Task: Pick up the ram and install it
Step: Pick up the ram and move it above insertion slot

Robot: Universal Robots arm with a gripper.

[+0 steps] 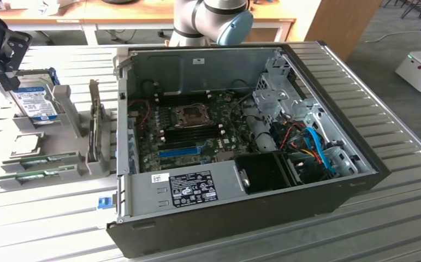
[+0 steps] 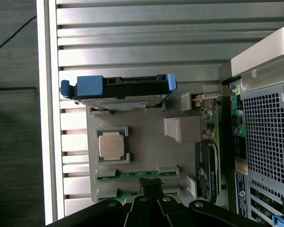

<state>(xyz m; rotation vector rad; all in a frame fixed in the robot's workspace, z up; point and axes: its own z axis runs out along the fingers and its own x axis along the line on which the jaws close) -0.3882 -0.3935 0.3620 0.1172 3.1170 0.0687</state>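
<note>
Two rams: we count a pair of green sticks lying flat, side by side, in grooves of the grey holder [image 1: 70,112]. The ram [image 1: 48,159] lies nearer the holder's middle, and the second ram [image 1: 39,175] lies just beside it at the holder's outer end.
Holder's place: we find it near the bench [image 1: 407,218] edge on the exterior view's left, just beside the computer case [image 1: 232,224].
End effector: we see the end effector [image 2: 151,183] with its fingers pressed together and nothing between them. In the wrist view its tips hang over the two rams, and we cannot tell whether they touch the nearer stick.
Hard drive: we see the hard drive [image 1: 35,101], silver with a blue label and blue side rails, standing on edge at the holder's end away from the rams.
Processor: we note a square processor [image 2: 111,145] lying flat in a recess between the hard drive and the rams.
Graphics card: we see the graphics card [image 1: 94,125] standing on edge along the holder's side next to the case.
Case: we see it lying open in the middle of the bench, its motherboard [image 1: 195,131] facing up with a long blue slot [image 1: 179,151] near the front.
Arm: we see the grey and blue arm [image 1: 210,19] rising at the bench's far edge, behind the case.
</note>
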